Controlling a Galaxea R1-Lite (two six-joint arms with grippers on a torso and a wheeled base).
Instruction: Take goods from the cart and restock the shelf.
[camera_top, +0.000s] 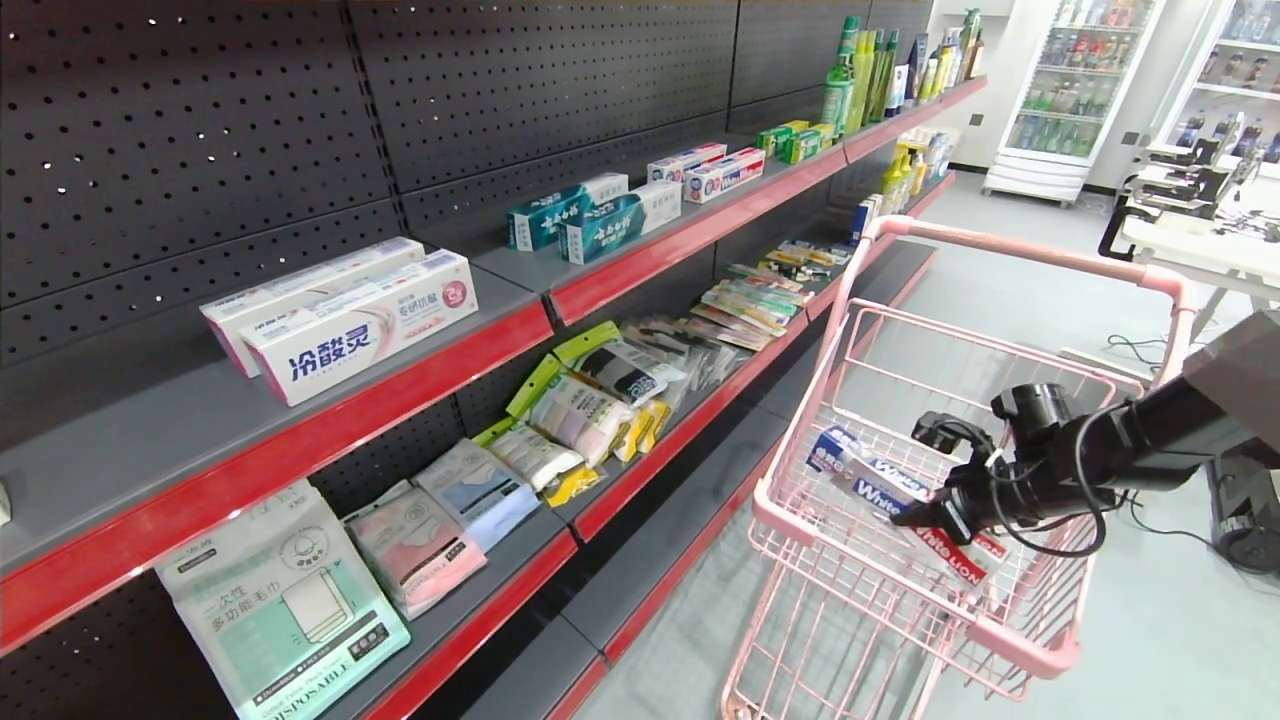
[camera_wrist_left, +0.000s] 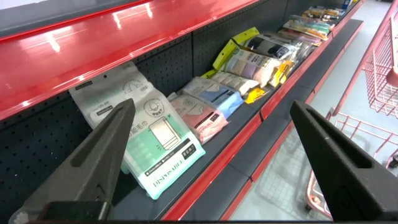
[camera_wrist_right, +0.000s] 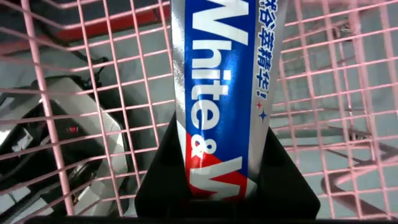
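We are holding the right gripper (camera_top: 925, 515) inside the pink cart (camera_top: 1000, 640), and it is clenching a toothpaste box (camera_top: 870, 480), blue, silver and red. In the right wrist view the box (camera_wrist_right: 217, 74) is running straight out between the two dark fingers (camera_wrist_right: 161, 174), which are pressing on its long sides. Beneath it we are looking through the cart's wire mesh (camera_wrist_right: 62, 124) to the grey floor. The box is sitting in the basket, slanting from the shelf-side corner towards our arm; we cannot tell whether it is resting on the wire or lifted clear.

Our left gripper (camera_wrist_left: 211, 155) is hanging released, its fingers (camera_wrist_left: 106, 155) spread wide with nothing between them, in front of the lower shelf. There a green and white towel pouch (camera_wrist_left: 146, 140) is leaning against the pegboard, with more soft packs (camera_wrist_left: 211, 102) lying beside it.

On the upper shelf (camera_top: 300, 445) with its red edge, white toothpaste cartons (camera_top: 350, 320) are lying to the left, and teal cartons (camera_top: 590, 215) farther along.
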